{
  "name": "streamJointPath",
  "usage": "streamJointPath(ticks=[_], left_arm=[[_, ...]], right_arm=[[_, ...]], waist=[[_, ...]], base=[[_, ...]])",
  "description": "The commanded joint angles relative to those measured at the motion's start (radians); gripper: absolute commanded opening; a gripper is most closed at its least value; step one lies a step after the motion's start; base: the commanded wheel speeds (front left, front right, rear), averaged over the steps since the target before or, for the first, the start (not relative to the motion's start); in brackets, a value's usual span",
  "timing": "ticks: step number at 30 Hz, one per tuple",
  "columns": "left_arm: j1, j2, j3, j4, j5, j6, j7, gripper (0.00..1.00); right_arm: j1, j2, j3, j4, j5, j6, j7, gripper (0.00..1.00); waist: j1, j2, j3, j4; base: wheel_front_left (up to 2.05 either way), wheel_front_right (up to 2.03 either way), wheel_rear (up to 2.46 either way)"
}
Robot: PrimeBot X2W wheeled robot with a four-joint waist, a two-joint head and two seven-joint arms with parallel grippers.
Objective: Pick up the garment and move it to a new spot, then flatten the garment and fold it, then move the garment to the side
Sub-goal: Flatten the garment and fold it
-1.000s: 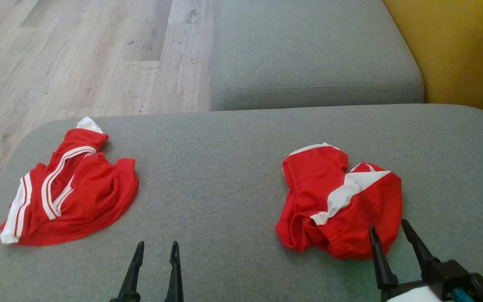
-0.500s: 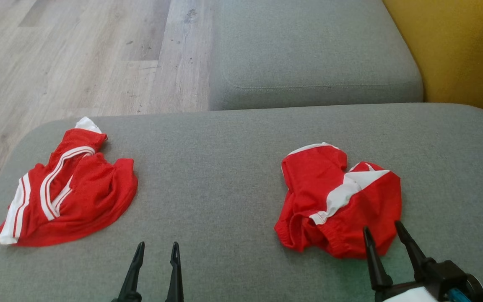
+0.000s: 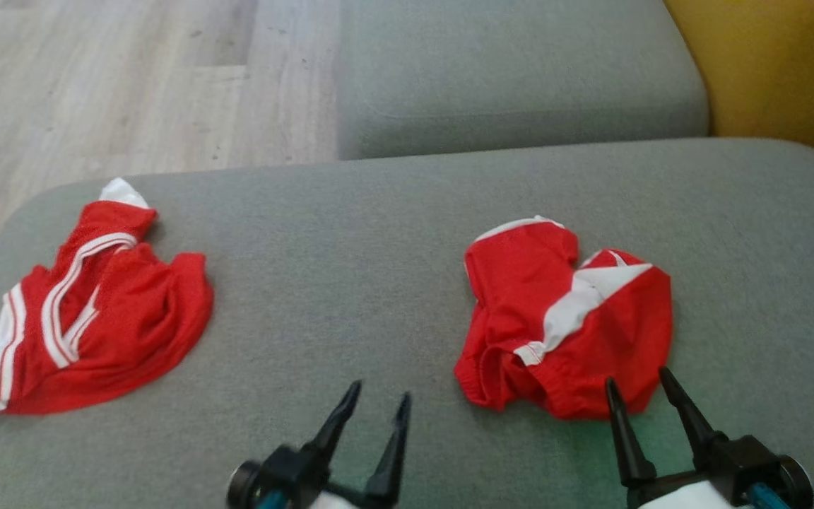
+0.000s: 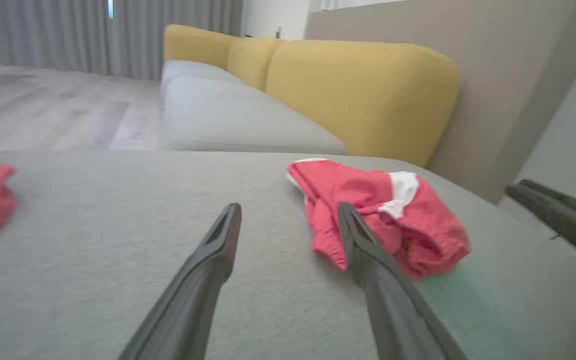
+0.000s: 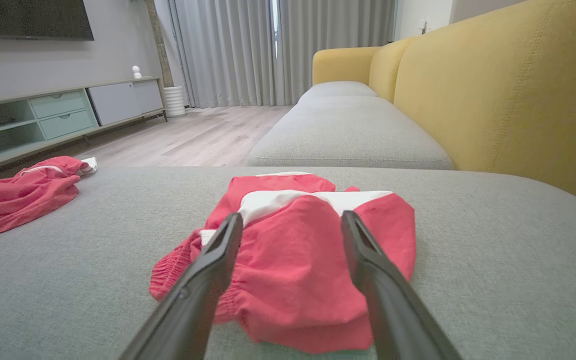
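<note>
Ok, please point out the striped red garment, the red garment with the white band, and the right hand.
striped red garment [image 3: 131, 332], head view, red cloth right of the stripes.
red garment with the white band [image 3: 612, 339], head view, red cloth under the band.
right hand [image 3: 637, 376], head view, midway between its fingertips.

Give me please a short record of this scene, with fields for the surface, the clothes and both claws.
surface: grey seat cushion
right garment: red with a white panel, crumpled, lying on the cushion
left garment: red with white stripes, crumpled, near the cushion's left edge
left claw: open, empty, over bare cushion between the garments
right claw: open, empty, tips at the right garment's near edge; contact cannot be told
background: wooden floor, yellow backrest
</note>
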Motion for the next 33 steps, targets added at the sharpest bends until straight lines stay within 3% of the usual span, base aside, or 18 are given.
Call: streamJointPath(ticks=[1, 6, 10, 17, 23, 33], left_arm=[[-0.088, -0.012, -0.009, -0.005, -0.055, -0.012, -0.003, 1.00], [-0.199, -0.012, -0.144, 0.034, -0.317, -0.063, 0.031, 1.00], [-0.277, -0.012, -0.233, 0.049, -0.494, -0.080, 0.043, 1.00], [-0.373, -0.012, -0.346, 0.139, -0.609, -0.090, 0.041, 1.00], [-0.445, -0.012, -0.425, 0.228, -0.690, -0.071, 0.043, 1.00], [-0.538, -0.012, -0.474, 0.303, -0.809, -0.065, 0.014, 1.00]], right_arm=[[-0.053, -0.007, 0.030, -0.034, -0.011, -0.001, -0.004, 1.00], [-0.068, -0.007, 0.035, -0.034, -0.027, -0.001, -0.004, 1.00], [-0.076, -0.008, 0.041, -0.039, -0.037, -0.001, -0.004, 1.00], [-0.094, -0.018, 0.068, -0.040, -0.032, -0.001, -0.004, 1.00], [-0.110, -0.019, 0.089, -0.048, -0.015, -0.001, -0.004, 1.00], [-0.133, -0.031, 0.109, -0.064, 0.033, -0.001, -0.004, 1.00]], waist=[[-0.0001, 0.0000, 0.022, -0.030], [-0.0001, 0.0000, 0.052, -0.095], [-0.0001, 0.0000, 0.071, -0.149], [-0.0001, 0.0000, 0.097, -0.217], [-0.0001, 0.0000, 0.131, -0.253], [-0.0001, 0.0000, 0.168, -0.285]], base=[[0.00, 0.00, 0.00], [0.00, 0.00, 0.00], [0.00, 0.00, 0.00], [0.00, 0.00, 0.00], [0.00, 0.00, 0.00], [0.00, 0.00, 0.00]])
